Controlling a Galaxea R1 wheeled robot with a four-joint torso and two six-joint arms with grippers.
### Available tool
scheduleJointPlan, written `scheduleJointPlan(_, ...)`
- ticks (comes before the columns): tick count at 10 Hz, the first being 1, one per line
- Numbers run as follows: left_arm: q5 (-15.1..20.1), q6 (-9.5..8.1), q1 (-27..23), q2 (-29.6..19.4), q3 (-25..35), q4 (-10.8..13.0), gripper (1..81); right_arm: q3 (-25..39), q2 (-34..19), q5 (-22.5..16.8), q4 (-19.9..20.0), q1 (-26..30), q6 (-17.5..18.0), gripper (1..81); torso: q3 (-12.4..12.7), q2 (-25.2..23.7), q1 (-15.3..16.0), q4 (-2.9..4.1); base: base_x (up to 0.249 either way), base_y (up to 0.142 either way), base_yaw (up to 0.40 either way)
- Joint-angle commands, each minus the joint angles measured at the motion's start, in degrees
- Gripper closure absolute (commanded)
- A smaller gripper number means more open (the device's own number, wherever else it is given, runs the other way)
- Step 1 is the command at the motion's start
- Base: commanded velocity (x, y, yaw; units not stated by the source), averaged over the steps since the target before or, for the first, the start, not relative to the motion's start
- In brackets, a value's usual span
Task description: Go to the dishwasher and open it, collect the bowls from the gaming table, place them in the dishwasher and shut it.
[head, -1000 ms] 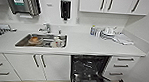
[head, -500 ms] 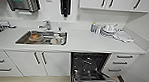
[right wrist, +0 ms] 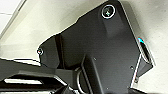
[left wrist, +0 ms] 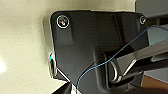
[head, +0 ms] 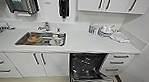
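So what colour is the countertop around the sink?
White, plain countertop around the steel sink; best in the head view.

1. You see the dishwasher (head: 88, 70) built in under the white counter, right of the sink.
2. Its door is open, dropped down toward you.
3. Dark interior; wire racks visible.

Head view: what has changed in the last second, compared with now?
The whole picture has shifted a little, so the camera moved, not the things. The dishwasher shows further toward the middle than before, and more of its dark inside with the wire rack is in view. It stays open. The sink, the items in it and the dishes on the counter lie as they did.
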Motion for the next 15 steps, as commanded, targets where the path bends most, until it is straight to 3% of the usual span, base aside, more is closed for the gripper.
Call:
scheduleJointPlan(1, 3.8, 0.20, -1.4, -1.7, 0.6, -0.4, 1.0, -1.5, -1.7, -1.1, 0.2, 1.0, -0.2, 1.0, 5.3, 5.5, -3.6, -2.09, 0.000, 0.000, 0.000)
scheduleJointPlan(2, 3.8, 0.20, -1.4, -1.7, 0.5, -0.4, 1.0, -1.5, -1.6, -1.2, 0.0, 1.0, -0.2, 1.0, 17.7, 18.5, -11.9, -6.77, 0.000, 0.000, 0.000)
scheduleJointPlan(3, 3.8, 0.20, -1.4, -1.6, 0.5, -0.5, 1.0, -1.5, -1.5, -1.2, -0.1, 1.0, -0.2, 1.0, 8.8, 9.1, -6.0, -3.17, 0.000, 0.000, 0.000)
scheduleJointPlan(4, 3.8, 0.20, -1.4, -1.5, -0.1, -0.5, 1.0, -1.5, -1.4, -1.3, -0.2, 1.1, -0.3, 1.0, 11.0, 11.4, -7.4, -3.90, 0.000, 0.000, 0.000)
scheduleJointPlan(5, 3.8, 0.11, -1.4, -1.1, -0.9, -0.7, 1.0, -1.5, -1.4, -1.2, -0.3, 1.3, -0.3, 1.0, 12.6, 13.4, -8.7, -3.83, 0.000, 0.000, 0.000)
scheduleJointPlan(6, 3.8, 0.11, -1.4, -0.2, -2.6, -1.5, 1.0, -1.5, -1.3, -1.2, -0.5, 1.4, -0.3, 1.0, 9.5, 15.6, -10.2, -2.91, 0.000, 0.000, 0.000)
scheduleJointPlan(9, 3.8, 0.11, -1.4, 1.1, -4.3, -1.6, 1.0, -1.5, -1.1, -1.5, -0.9, 2.1, 0.1, 1.0, 11.9, 20.3, -13.3, -3.30, 0.000, 0.000, 0.000)
scheduleJointPlan(10, 3.8, 0.11, -1.4, 1.2, -4.3, -1.6, 1.0, -1.8, -0.8, -1.5, -0.9, 2.0, 0.1, 1.0, 12.0, 22.1, -14.5, -1.48, 0.000, 0.000, 0.000)
scheduleJointPlan(11, 3.8, 0.19, -1.4, 1.1, -4.3, -1.6, 1.0, -2.2, -0.6, -1.5, -0.9, 2.2, 0.1, 1.0, 12.1, 24.2, -15.8, 2.35, 0.000, 0.000, 0.000)
scheduleJointPlan(12, 3.8, 0.11, -1.4, 1.1, -4.3, -1.7, 1.0, -2.2, -0.5, -1.5, -0.9, 2.3, 0.1, 1.0, 12.1, 25.8, -16.7, 2.86, 0.000, 0.000, 0.000)
scheduleJointPlan(13, 3.9, 0.19, -1.4, 1.0, -4.3, -1.7, 1.0, -2.2, -0.5, -1.5, -1.0, 2.4, 0.1, 1.0, 12.1, 27.3, -17.7, 4.15, 0.000, 0.000, 0.000)
scheduleJointPlan(14, 3.9, 0.11, -1.4, 0.9, -4.3, -1.7, 1.0, -2.2, -0.5, -1.4, -1.0, 2.4, 0.1, 1.0, 12.1, 29.0, -18.8, 0.22, 0.000, 0.000, 0.000)
scheduleJointPlan(15, 3.9, 0.11, -1.4, 1.0, -4.3, -1.7, 1.0, -2.2, -0.6, -1.5, -0.7, 2.5, 0.0, 1.0, 12.1, 30.6, -19.9, 1.83, 0.000, 0.000, 0.000)
